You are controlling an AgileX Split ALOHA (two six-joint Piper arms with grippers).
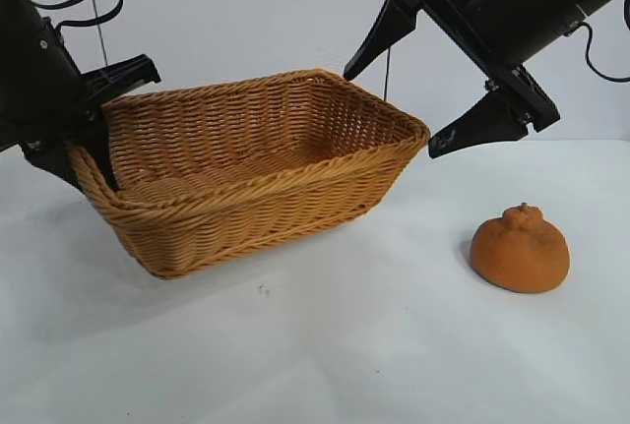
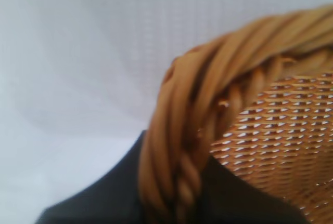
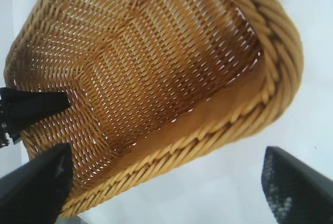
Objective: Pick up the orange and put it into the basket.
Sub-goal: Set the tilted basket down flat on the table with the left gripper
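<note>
The left gripper (image 1: 94,153) is clamped on the braided rim of the large tan woven wicker basket (image 1: 295,193), whose gripped end seems lifted slightly off the white table (image 1: 325,345). The right gripper (image 1: 409,99) hangs above the basket's far corner, jaws wide apart. The dull, knobby orange (image 1: 520,248) sits on the table, well apart from the basket.

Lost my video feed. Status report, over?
Left gripper clamped on basket rim, tilting it. Right gripper open, above the far end. Orange on table, untouched. Nothing blocking.
</note>
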